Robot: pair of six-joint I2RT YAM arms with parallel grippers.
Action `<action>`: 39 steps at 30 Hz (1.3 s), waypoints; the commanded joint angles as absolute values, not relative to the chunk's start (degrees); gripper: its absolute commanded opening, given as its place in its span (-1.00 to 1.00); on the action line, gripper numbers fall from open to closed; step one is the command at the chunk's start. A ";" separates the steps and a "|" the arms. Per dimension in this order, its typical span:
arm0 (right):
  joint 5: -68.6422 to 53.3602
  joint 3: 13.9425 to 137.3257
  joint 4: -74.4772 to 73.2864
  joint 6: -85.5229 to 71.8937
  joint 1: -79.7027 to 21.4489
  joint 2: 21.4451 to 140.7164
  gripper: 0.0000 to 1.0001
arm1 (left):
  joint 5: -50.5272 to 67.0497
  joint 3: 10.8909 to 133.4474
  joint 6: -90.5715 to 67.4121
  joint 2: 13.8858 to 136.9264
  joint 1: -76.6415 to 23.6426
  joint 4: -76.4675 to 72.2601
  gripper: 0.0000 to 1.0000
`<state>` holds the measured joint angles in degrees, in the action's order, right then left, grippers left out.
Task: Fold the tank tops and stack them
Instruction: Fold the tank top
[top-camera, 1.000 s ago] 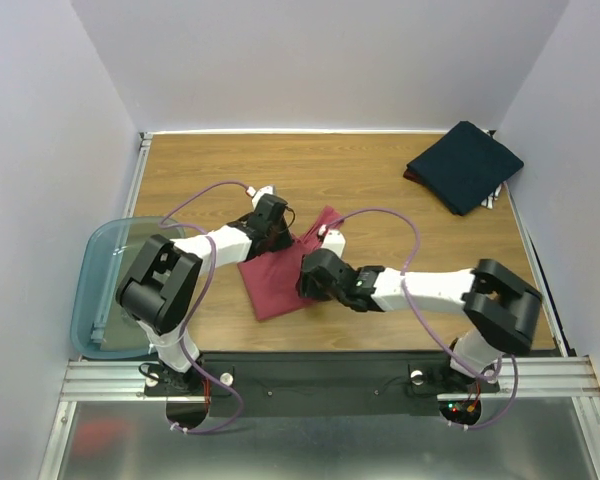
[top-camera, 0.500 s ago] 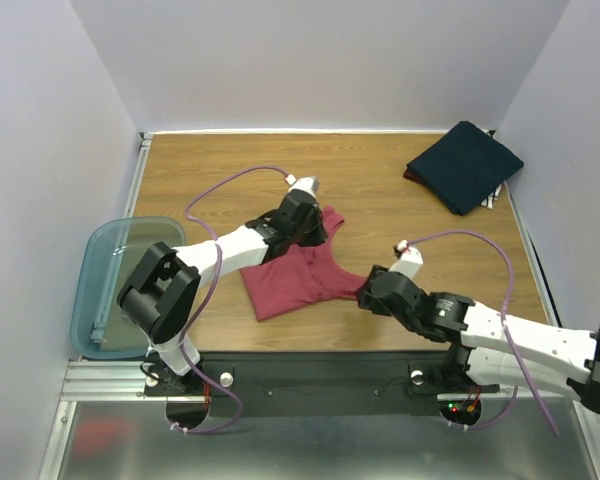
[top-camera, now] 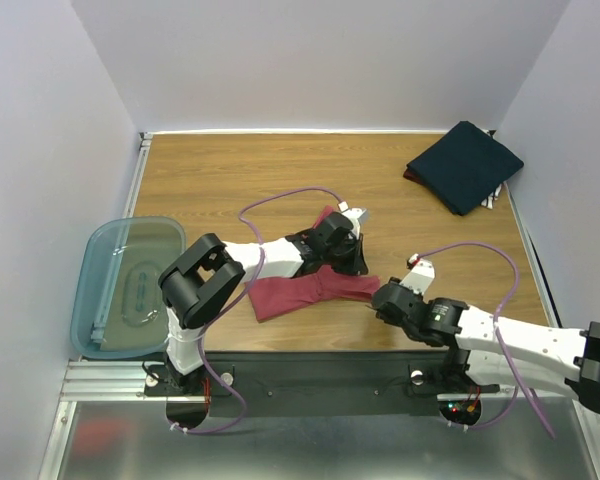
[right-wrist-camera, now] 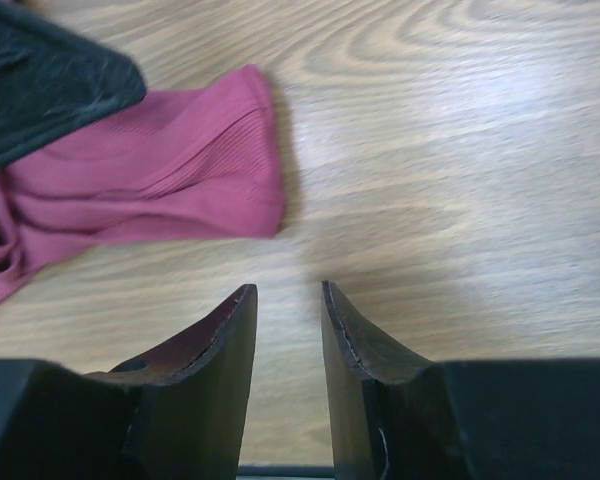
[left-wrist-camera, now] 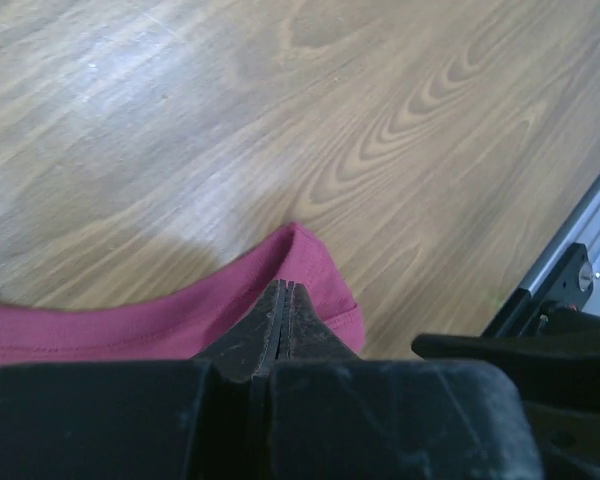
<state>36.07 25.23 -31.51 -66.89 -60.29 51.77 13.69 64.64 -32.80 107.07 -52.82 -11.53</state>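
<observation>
The maroon tank top lies bunched and stretched rightwards on the wooden table near the front middle. My left gripper is shut and empty, just over its upper right edge; in the left wrist view the closed fingertips hover over the maroon cloth. My right gripper is open and empty, just off the cloth's right end; in the right wrist view it hovers over bare wood below the maroon cloth. The navy tank top lies folded at the back right.
The translucent teal bin sits at the table's left edge. A sliver of other cloth shows under the navy top. A metal rail runs along the table's front edge. The left gripper's body shows at the right wrist view's top left.
My left gripper has moved right over the maroon top. My right gripper has let go of the cloth, pulled back to the right and now stands open.
</observation>
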 commanded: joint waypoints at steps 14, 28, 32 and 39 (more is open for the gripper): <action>39.11 29.36 -20.13 -58.19 -57.83 62.05 -0.16 | 18.81 65.48 -31.99 109.77 -53.44 -17.14 -1.00; 37.18 28.74 -16.88 -54.32 -53.18 64.34 -0.45 | 19.34 66.18 -31.73 111.62 -53.53 -16.61 -1.00; 36.48 29.61 -16.35 -52.56 -51.42 64.34 -0.70 | 19.42 66.36 -31.55 112.15 -53.53 -16.44 -1.00; 35.51 33.12 -16.35 -50.10 -49.40 65.48 -0.88 | 19.60 66.53 -30.67 112.94 -53.44 -16.26 -1.00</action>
